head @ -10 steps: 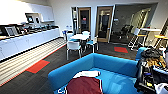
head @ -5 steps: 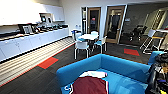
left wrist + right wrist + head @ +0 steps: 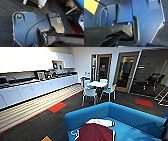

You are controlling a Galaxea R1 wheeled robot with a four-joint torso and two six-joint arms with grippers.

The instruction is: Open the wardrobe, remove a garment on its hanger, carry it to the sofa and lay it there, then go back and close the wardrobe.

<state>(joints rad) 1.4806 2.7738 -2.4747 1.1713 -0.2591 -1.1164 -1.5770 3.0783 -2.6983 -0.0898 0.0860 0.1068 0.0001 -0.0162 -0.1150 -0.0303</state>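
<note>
The bright blue sofa [image 3: 130, 117] takes up the lower right of the head view, with its rounded back towards the room. The maroon garment [image 3: 96, 132] lies spread on the sofa's seat, and a white sleeve [image 3: 100, 122] shows along its upper edge. I cannot make out the hanger on it. Both wrist views show the robot's own dark plate and bar over dark carpet.
A long white kitchen counter [image 3: 37, 88] runs along the left wall. A round white table [image 3: 97, 84] with blue-seated chairs [image 3: 90, 93] stands mid-room, before wooden doors [image 3: 103, 67]. Dark carpet with a red patch [image 3: 57, 107] lies between counter and sofa. A yellow-orange floor patch [image 3: 90, 6] lies below the right wrist.
The whole head view has shifted: the camera has turned left, so the sofa, table and doors sit further right. The garment stays lying on the sofa.
</note>
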